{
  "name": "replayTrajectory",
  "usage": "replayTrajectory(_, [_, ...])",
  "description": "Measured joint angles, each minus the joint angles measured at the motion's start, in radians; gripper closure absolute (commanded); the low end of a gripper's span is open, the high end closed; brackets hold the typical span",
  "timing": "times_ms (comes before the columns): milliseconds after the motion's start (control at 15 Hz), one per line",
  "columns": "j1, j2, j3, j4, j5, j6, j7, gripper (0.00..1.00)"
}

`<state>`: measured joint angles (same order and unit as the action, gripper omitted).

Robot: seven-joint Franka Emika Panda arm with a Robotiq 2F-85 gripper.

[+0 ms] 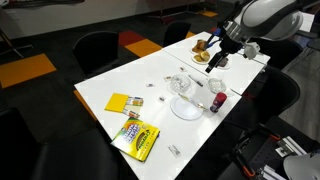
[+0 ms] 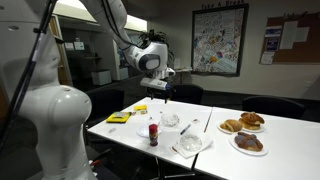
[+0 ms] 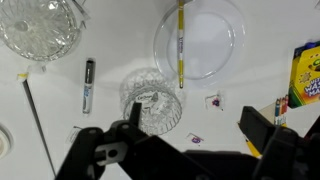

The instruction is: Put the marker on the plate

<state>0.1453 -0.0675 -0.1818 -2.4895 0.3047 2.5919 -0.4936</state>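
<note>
The gripper (image 3: pixel 188 128) hangs well above the counter (image 3: pixel 250 90) in both exterior views, and its jaws stand wide apart with nothing between them. In the wrist view the marker (image 3: pixel 88 85), white-bodied with a dark cap, lies flat on the counter just left of a clear glass (image 3: pixel 152 100), apart from the plate (image 3: pixel 225 55). The plate sits beyond the glass, and 1 long thin yellow-and-white stick (image 3: pixel 181 45) lies across it, its near end reaching past the rim; I cannot tell what kind of stick it is. A clear glass bowl (image 3: pixel 40 25) stands at the upper left and a crayon box (image 3: pixel 305 75) at the right edge. In an exterior view the plate (image 1: pixel 176 110) lies near a small red can (image 1: pixel 217 102).
</note>
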Motion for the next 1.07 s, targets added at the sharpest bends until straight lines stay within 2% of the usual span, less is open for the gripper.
replayTrajectory(333, [-0.034, 0.0, 0.043, 0.0, -0.004, 0.007, 0.008, 0.0])
replayTrajectory(600, [-0.048, 0.029, 0.067, 0.001, -0.004, 0.058, 0.021, 0.0])
replayTrajectory(1067, [-0.089, 0.16, 0.091, 0.03, -0.081, 0.119, 0.198, 0.0])
